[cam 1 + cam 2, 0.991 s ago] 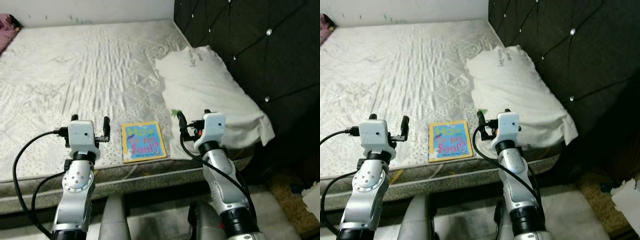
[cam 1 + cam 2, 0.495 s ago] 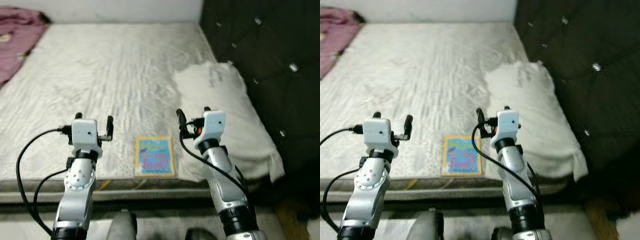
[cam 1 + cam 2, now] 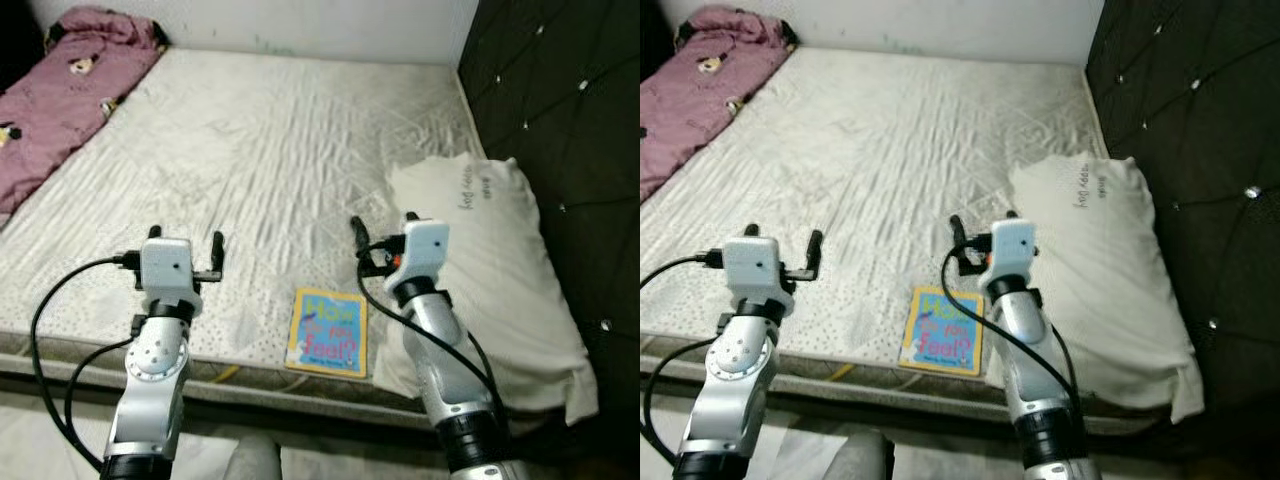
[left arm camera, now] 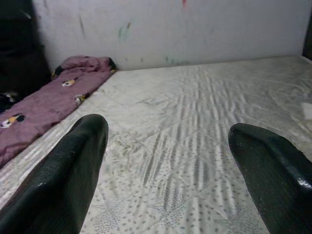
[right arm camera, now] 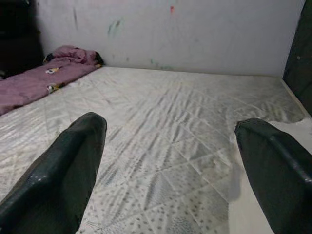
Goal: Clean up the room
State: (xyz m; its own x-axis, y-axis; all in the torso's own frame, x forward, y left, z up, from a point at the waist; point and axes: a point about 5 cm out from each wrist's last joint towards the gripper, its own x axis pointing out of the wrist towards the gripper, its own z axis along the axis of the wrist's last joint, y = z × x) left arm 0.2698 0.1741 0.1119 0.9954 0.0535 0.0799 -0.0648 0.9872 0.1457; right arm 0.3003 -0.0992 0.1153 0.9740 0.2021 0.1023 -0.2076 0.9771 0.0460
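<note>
One book point(image 3: 327, 331), one pillow point(image 3: 500, 260), one purple blanket point(image 3: 65, 85).

Bare mattress point(image 3: 270, 150) lies open ahead, hemmed by pillow point(image 3: 500, 260) and pink blanket point(image 3: 60, 90).

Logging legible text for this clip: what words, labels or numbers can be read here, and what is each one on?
"How do you feel?" reads on the cover of the book lying near the front edge of the mattress; the middle words are blurred, so that part is a likely reading.
Dark writing on the pillow, near its far end: too small and blurred to read.
The pink blanket carries cartoon figures and no readable words.
</note>
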